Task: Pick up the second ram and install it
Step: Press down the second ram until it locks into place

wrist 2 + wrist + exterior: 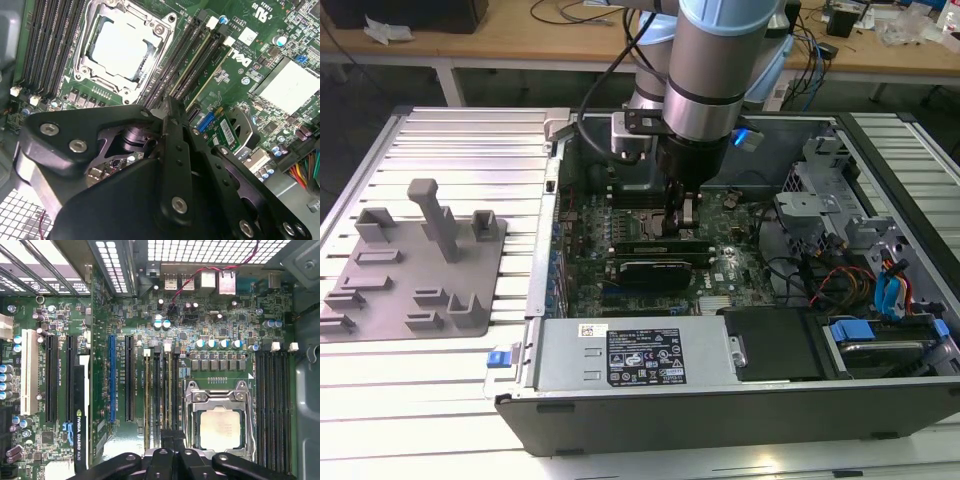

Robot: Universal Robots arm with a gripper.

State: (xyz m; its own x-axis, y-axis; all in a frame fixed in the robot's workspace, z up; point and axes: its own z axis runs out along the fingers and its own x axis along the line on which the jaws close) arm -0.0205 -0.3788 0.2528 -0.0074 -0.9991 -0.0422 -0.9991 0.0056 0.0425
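Nothing is clamped in the end effector above the motherboard.

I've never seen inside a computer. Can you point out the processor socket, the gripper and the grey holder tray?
Processor socket (pixel 218 426): first wrist view, on its shiny square centre.
Gripper (pixel 684 222): exterior view, at the fingertips over the motherboard.
Grey holder tray (pixel 380 285): exterior view, on its flat base.

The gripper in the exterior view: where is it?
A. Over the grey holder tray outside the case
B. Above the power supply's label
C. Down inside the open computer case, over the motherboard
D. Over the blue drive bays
C: the gripper reaches down into the open case, just above the motherboard, well clear of the grey tray.
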